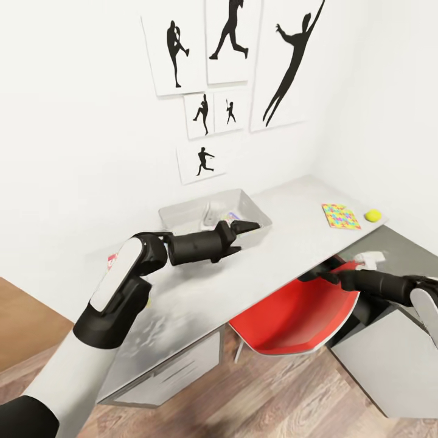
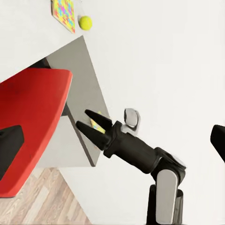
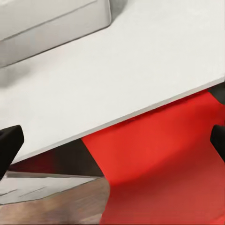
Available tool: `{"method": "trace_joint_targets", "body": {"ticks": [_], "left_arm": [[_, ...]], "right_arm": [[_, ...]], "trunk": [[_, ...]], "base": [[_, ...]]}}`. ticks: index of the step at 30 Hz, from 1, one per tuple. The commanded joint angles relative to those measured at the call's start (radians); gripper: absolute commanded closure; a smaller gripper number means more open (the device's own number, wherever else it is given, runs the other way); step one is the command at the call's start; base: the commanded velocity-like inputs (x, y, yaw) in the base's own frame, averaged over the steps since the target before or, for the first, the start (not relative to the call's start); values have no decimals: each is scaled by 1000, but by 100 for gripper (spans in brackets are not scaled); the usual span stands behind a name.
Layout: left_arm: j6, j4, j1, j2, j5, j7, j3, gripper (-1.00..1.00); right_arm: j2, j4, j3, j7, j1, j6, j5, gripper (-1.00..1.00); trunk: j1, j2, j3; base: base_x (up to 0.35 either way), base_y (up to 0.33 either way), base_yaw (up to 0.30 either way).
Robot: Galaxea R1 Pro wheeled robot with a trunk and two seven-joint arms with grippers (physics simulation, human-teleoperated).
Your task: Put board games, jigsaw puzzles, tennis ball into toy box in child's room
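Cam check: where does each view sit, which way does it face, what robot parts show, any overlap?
Head: high, looking down at desk, toy box; both arms show, left gripper at box.
Left wrist: faces along desk toward puzzle, ball; right gripper shows.
Right wrist: low, faces desk edge, box wall; own fingertips.
Shared: red chair.

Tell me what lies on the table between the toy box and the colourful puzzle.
Nothing: in the head view only bare tabletop separates the toy box from the puzzle.
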Motion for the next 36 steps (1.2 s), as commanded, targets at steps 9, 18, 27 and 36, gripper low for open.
{"method": "trace_joint_targets", "body": {"ticks": [9, 18, 27, 36], "left_arm": [[95, -1, 101, 73, 9, -81, 179, -100], [97, -1, 112, 140, 9, -91, 194, -100], [97, -1, 115, 169, 10, -95, 195, -100], [88, 0, 213, 287, 9, -104, 257, -100]], "right_arm": [[112, 0, 86, -174, -12, 11, 10, -100], [175, 8, 91, -258, -15, 19, 8, -100], [219, 17, 150, -300, -14, 49, 4, -100], [327, 124, 219, -303, -17, 58, 3, -100]], "trunk": [[1, -2, 13], [1, -2, 28], [1, -2, 43], [1, -2, 57]], "base": [[0, 1, 0], [0, 106, 0], [-49, 281, 0], [-71, 317, 0]]}}
